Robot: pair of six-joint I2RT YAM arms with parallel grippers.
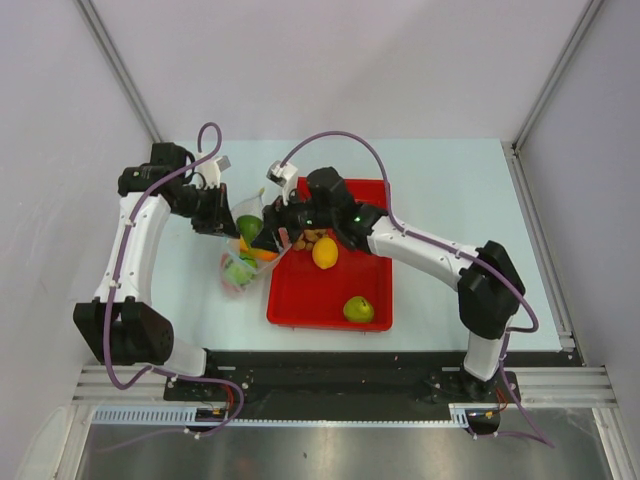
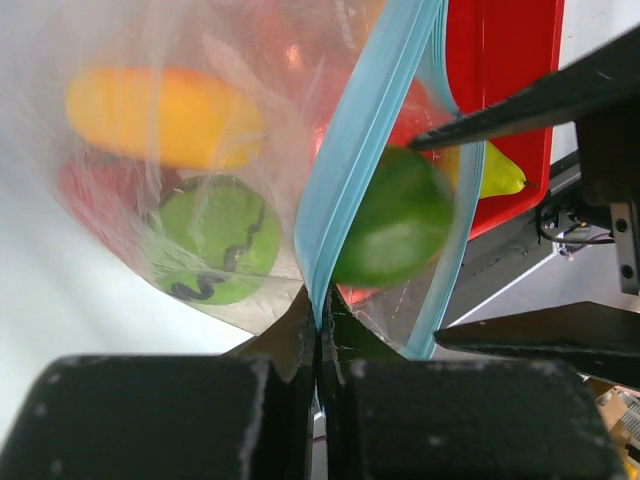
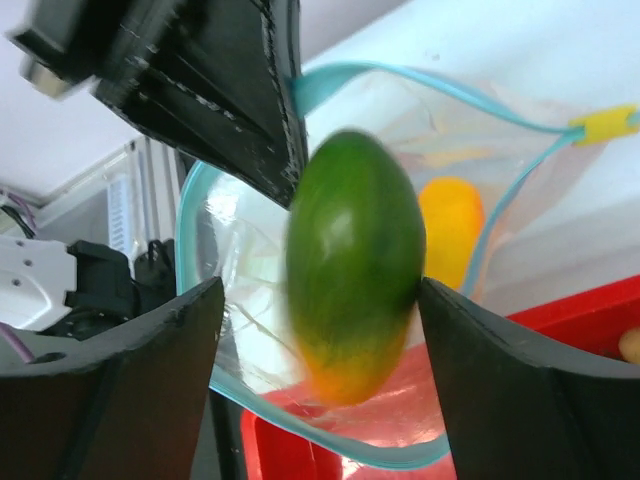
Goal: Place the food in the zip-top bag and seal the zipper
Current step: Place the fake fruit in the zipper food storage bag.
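Fingers of the right gripper point(image 3: 320, 292) stand wider than the green mango point(image 3: 352, 260) between them, over the zip-top bag point(image 1: 240, 264) mouth at the red tray's point(image 1: 300, 305) nine o'clock. Left gripper point(image 2: 320, 312) pinches the light-blue zipper point(image 2: 365, 120). Bagged: orange mango point(image 2: 160, 115), striped green fruit point(image 2: 215, 240). Lemon point(image 1: 325, 252), round green fruit point(image 1: 359, 309), nuts point(image 1: 310, 237) lie on the tray; sealing not begun.
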